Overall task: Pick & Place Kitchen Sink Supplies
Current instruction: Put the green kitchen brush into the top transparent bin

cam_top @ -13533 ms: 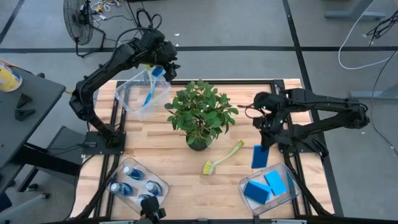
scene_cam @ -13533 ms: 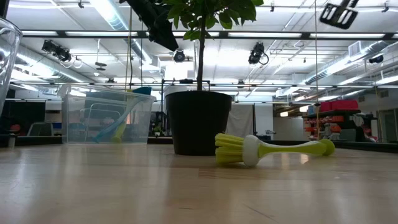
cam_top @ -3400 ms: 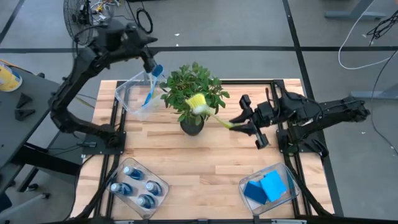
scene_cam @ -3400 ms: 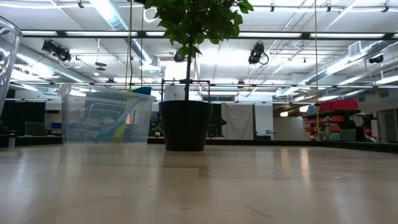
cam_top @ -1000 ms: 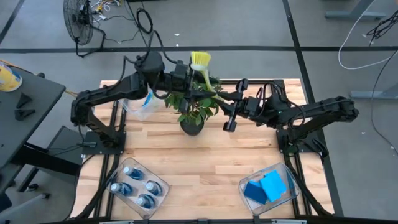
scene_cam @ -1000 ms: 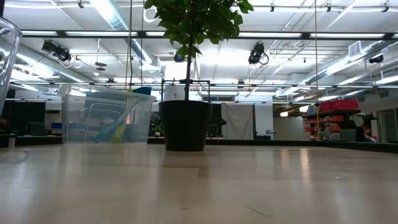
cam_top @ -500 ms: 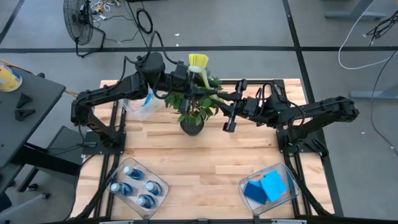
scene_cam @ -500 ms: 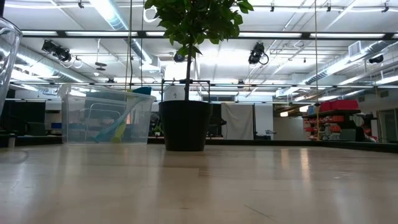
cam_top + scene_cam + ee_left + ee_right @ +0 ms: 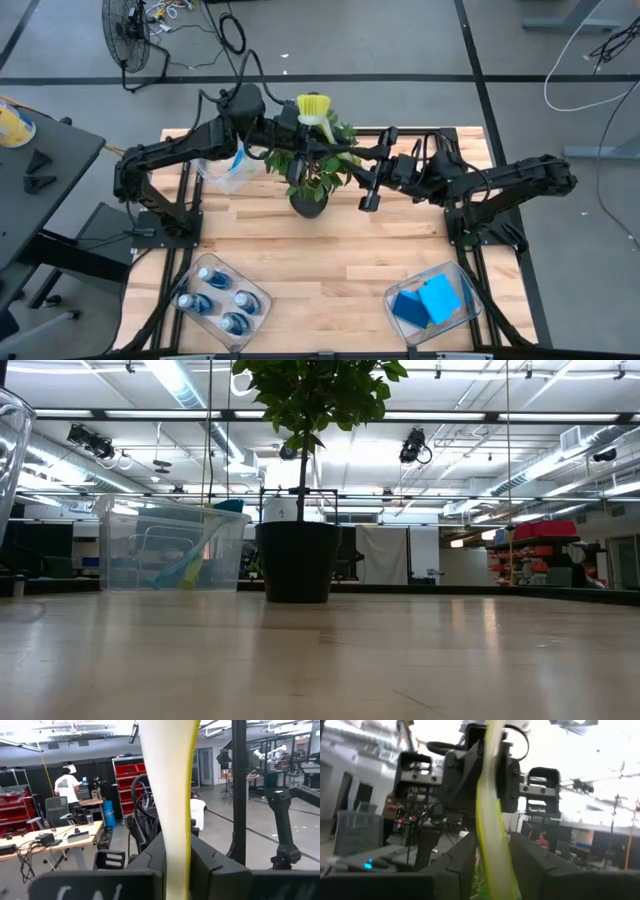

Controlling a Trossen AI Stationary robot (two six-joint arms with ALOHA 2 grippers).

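A yellow-green dish brush (image 9: pixel 315 107) hangs in the air over the potted plant (image 9: pixel 312 172), head toward the far edge. My left gripper (image 9: pixel 320 136) reaches in from the table's left and is shut on its handle. My right gripper (image 9: pixel 350 155) reaches in from the right. It is open, with its fingers (image 9: pixel 462 857) on either side of the handle's lower stretch (image 9: pixel 495 855) and a thin gap on each side. Neither arm nor the brush appears in the low view. My left gripper pinches the brush's pale handle (image 9: pixel 177 845) between its two fingers (image 9: pixel 202 865), about midway along. The fingers come in roughly level from the table's left and lie across the handle. The brush is lifted clear above the plant and stands upright in the wrist view.
The plant's black pot (image 9: pixel 297 560) stands at the table's middle. A clear bin (image 9: pixel 175 545) at the far left holds another brush. Clear bins hold blue bottles (image 9: pixel 215 295) at the near left and blue sponges (image 9: pixel 430 300) at the near right. Bare wood lies between them.
Both arms have risen and come together over the plant. The brush's head has tipped a little toward the table's left and near side, while its handle stays between the two grippers.
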